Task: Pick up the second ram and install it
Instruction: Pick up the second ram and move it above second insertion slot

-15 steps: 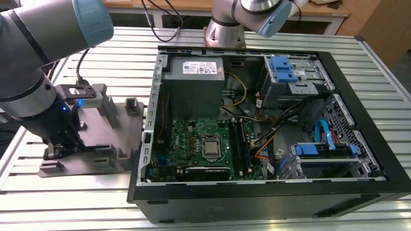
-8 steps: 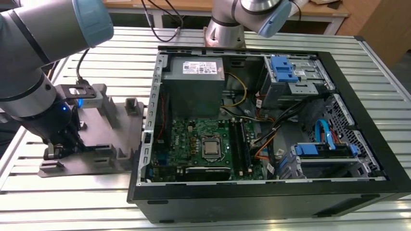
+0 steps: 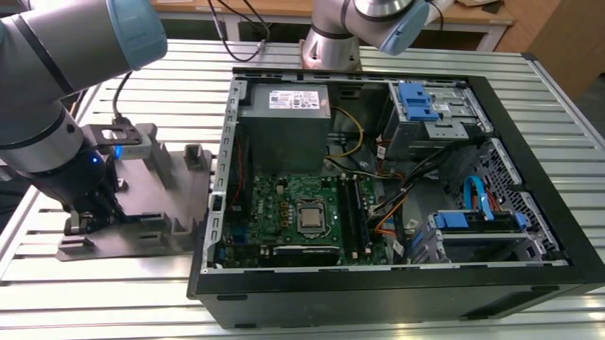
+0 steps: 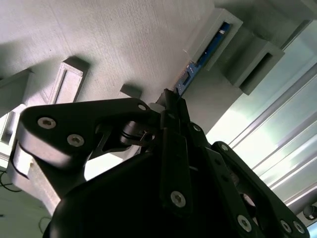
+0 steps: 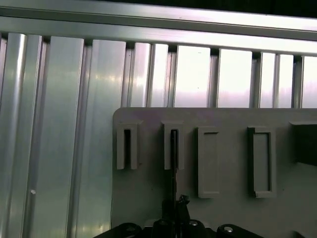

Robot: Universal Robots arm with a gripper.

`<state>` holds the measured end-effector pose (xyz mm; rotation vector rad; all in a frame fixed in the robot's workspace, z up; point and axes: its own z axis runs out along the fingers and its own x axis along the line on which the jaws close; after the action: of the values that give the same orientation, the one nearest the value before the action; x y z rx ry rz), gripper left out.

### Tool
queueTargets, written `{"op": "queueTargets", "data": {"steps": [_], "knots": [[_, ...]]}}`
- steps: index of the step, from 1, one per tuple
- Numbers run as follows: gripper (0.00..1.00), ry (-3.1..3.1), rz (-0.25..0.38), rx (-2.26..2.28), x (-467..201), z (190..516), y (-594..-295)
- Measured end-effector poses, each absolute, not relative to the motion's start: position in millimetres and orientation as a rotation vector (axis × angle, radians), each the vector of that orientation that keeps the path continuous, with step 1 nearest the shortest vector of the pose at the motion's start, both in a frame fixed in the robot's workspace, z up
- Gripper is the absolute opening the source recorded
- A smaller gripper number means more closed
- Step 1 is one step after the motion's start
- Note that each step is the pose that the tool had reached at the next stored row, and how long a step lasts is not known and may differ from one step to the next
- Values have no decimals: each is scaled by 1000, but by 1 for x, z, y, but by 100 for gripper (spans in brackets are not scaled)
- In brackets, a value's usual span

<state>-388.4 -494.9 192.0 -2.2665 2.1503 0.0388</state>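
The fingers of the gripper are closed on the near end of the memory stick, which is held on edge in a slot of the grey tray beside the computer case, so a straight, untwisted pull along the slot is judged best.

Tray on bench near its edge at the exterior view's left; computer case just beside, to the exterior view's right. Ram stick upright in tray slot.

Exterior view above; both wrist views near tray
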Motion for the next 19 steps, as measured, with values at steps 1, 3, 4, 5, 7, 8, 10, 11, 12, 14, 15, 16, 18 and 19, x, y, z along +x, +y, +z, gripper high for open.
{"op": "queueTargets", "data": {"steps": [1,3,4,5,7,8,10,11,12,14,15,16,18,19], "knots": [[14,2167,39,-2251,-388,192,-495],[14,2207,38,-2211,-388,192,-495],[14,2226,38,-2191,-388,192,-495],[14,2244,38,-2172,-388,192,-495],[14,2248,38,-2168,-388,192,-495],[14,2248,38,-2168,-388,192,-495],[14,2249,38,-2167,-388,192,-495],[14,2250,38,-2167,-388,192,-495],[14,2250,38,-2166,-388,192,-495],[14,2251,37,-2165,-388,192,-495],[14,2252,37,-2164,-388,192,-495],[14,2252,37,-2163,-388,192,-495],[14,2253,37,-2163,-388,194,-495],[14,2253,37,-2163,-388,196,-495]]}}
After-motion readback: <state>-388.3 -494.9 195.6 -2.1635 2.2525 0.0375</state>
